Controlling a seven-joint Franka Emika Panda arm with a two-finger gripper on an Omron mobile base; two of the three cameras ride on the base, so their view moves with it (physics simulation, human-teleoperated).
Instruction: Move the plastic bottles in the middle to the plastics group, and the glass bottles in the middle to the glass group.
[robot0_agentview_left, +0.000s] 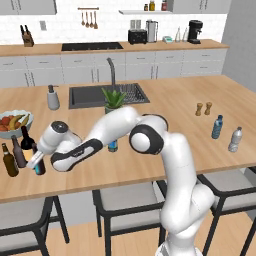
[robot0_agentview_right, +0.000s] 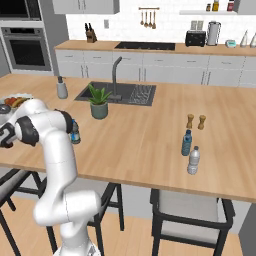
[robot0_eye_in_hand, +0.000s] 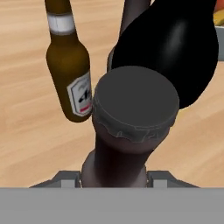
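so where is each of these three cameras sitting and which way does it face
Left base view: behind the arm to its left, facing forward and down over the island counter; the arm reaches left to the glass bottles.
Right base view: behind the arm to its right, facing the same counter; the arm bends off the left edge.
Hand view: on the hand, looking down along the end effector, shut on the beer bottle, beside the amber bottle and wine bottle.
Shared: both base views show the sink, plant and two plastic bottles.
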